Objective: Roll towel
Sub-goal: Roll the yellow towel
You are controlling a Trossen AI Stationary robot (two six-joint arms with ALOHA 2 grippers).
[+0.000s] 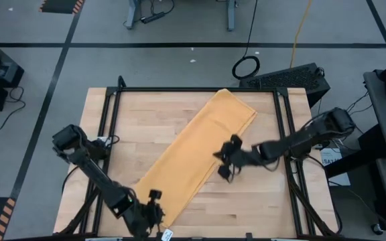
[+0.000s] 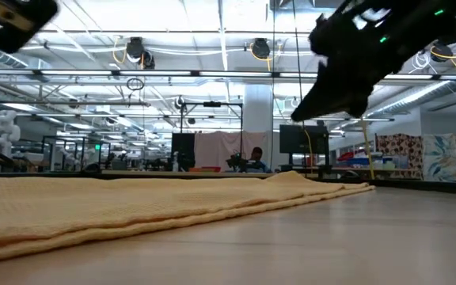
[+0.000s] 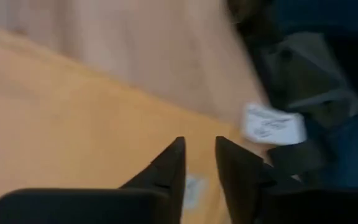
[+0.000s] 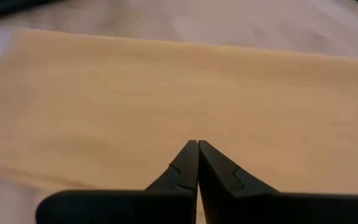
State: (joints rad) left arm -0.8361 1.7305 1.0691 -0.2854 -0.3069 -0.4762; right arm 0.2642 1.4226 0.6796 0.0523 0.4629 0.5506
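Towel (image 1: 196, 150) diagonal across table (image 1: 273, 201), left claw (image 1: 154, 213) at its near end, right claw (image 1: 225, 159) beside its right edge.

Robotics lab hall: wooden bench (image 1: 260, 201) on taped grey floor (image 1: 179, 63), exposed ceiling trusses (image 2: 172, 75) (strip-lit), monitors (image 2: 299, 138), a seated person (image 2: 255, 161) beyond.

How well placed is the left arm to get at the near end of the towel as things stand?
Probably well placed. The left gripper hangs right at the towel's near end, fingers slightly apart, and nothing lies between them. The right gripper sits shut at the towel's middle edge, clear of that end.
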